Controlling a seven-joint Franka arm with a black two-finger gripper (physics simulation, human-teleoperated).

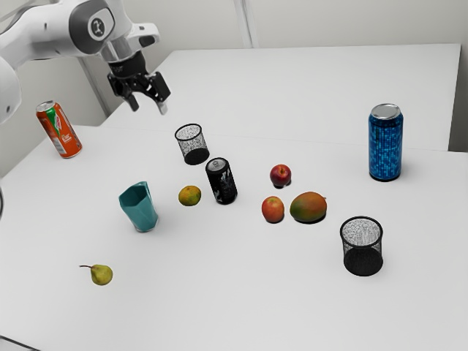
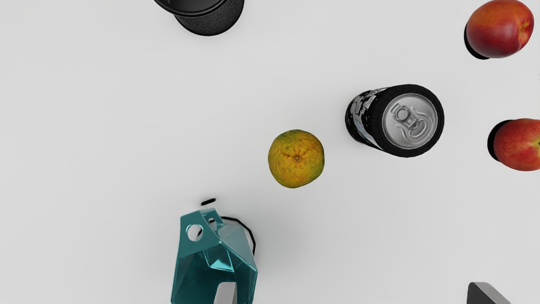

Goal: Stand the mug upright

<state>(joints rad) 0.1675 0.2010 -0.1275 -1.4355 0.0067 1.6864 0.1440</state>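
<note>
The black can (image 1: 221,183) near the mug (image 1: 140,209) bears illegible markings.

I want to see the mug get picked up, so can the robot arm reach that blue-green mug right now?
Probably yes: the open pincer hangs above the table, and nothing seems to stand between it and the mug.

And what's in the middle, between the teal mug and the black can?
A small yellow-green citrus fruit sits between the mug and the can; the exterior view and the wrist view both show it.
</note>
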